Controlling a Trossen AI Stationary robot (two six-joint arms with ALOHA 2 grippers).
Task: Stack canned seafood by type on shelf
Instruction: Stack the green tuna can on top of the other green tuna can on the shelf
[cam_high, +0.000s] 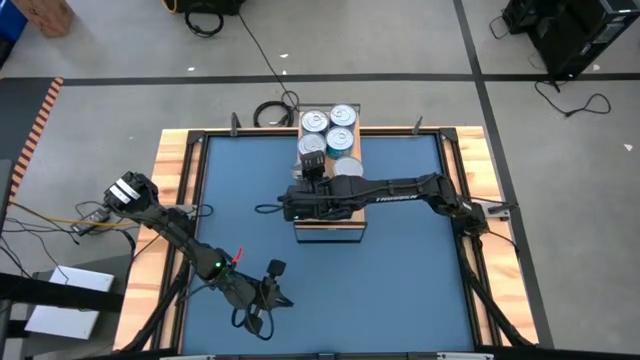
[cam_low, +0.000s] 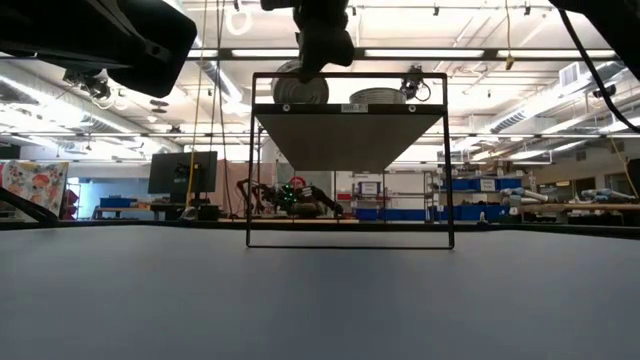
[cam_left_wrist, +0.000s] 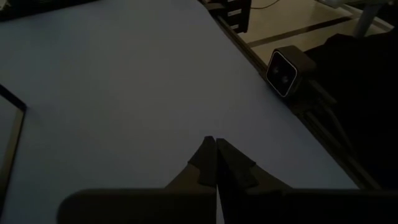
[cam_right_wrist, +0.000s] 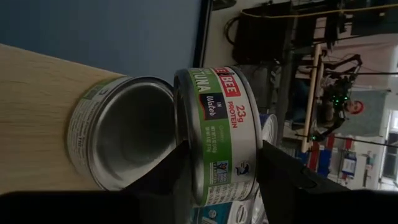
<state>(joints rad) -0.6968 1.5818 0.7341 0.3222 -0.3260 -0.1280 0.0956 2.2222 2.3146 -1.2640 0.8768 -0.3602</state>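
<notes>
green-label tuna tin (cam_right_wrist: 221, 134) sat clamped between right gripper (cam_right_wrist: 221, 171) fingers, above shelf (cam_right_wrist: 37, 118), beside second green-label tin (cam_right_wrist: 121, 140). more tins (cam_high: 330, 128) clustered at shelf's far end. left gripper (cam_left_wrist: 216, 163) pinched closed, empty, over blue mat (cam_high: 400, 270) near front edge. risk: tin possibly off-centre on release, could slide off neighbour. workshop room behind.

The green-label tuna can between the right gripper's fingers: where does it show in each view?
High view: mostly hidden beneath the right gripper over the shelf.
Low view: the can is at top centre, above the shelf's frame.
Left wrist view: not in it.
Right wrist view: the green-label tuna can fills the centre, on another can.
Shared landmark: the shelf, seen in the high, low and right wrist views.
</notes>
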